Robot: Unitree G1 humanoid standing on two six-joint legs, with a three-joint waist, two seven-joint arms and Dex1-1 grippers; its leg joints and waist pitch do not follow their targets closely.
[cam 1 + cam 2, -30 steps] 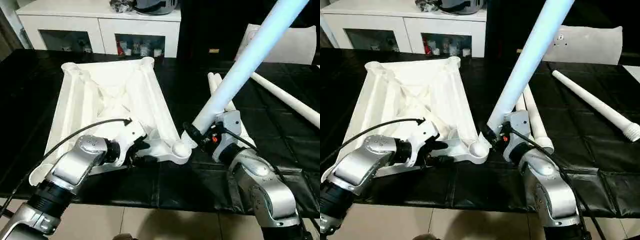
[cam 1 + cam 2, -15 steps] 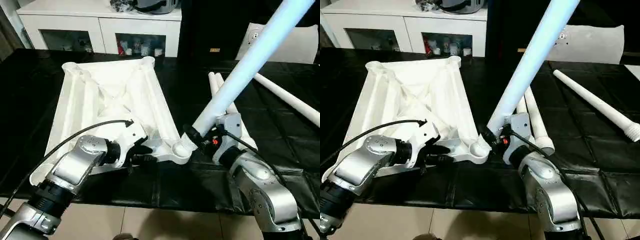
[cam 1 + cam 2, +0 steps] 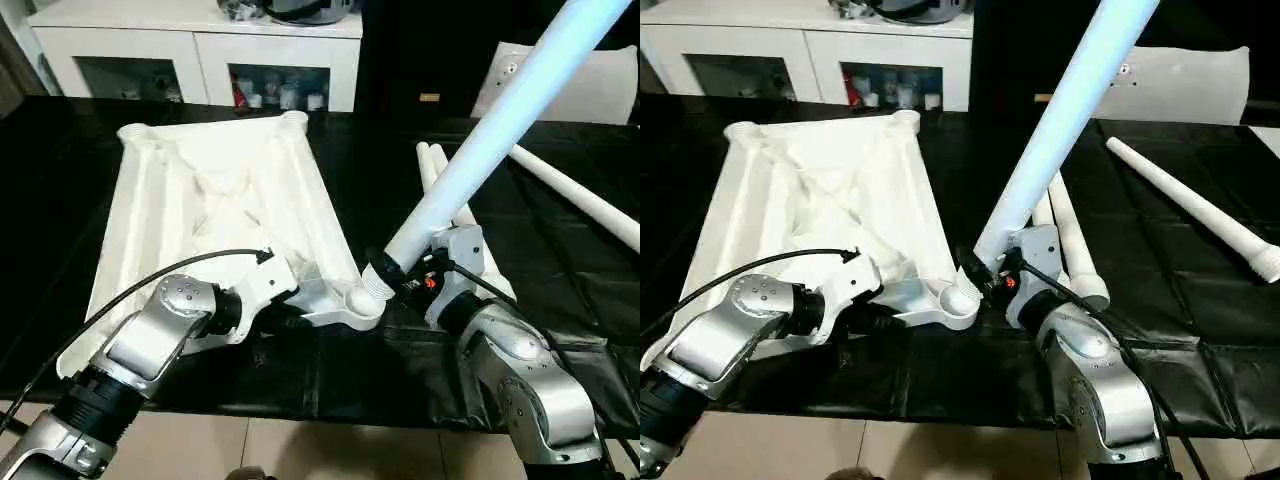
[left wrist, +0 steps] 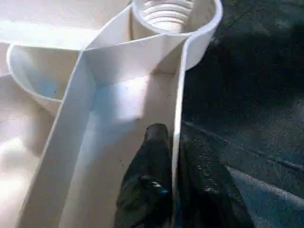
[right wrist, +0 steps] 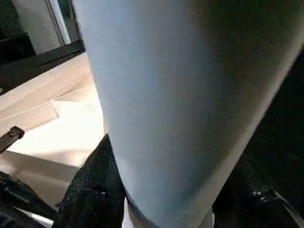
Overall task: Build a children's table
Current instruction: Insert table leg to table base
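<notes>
The children's table top lies upside down on the black work table, ribs up. My left gripper is at its near edge, shut on the thin rim wall just short of the near right corner socket. One black finger sits on each side of that wall. My right gripper is shut on a long white leg that slants up to the far right. The leg's threaded lower end rests at that corner socket. This leg also shows large in the right wrist view.
Two more white legs lie side by side behind my right gripper, and another leg lies at the far right. A white cabinet with glass doors stands behind the table. The table's front edge runs under both forearms.
My left gripper's fingers have closed onto the rim wall, and the table top has shifted slightly. The right gripper and its leg have hardly moved.
</notes>
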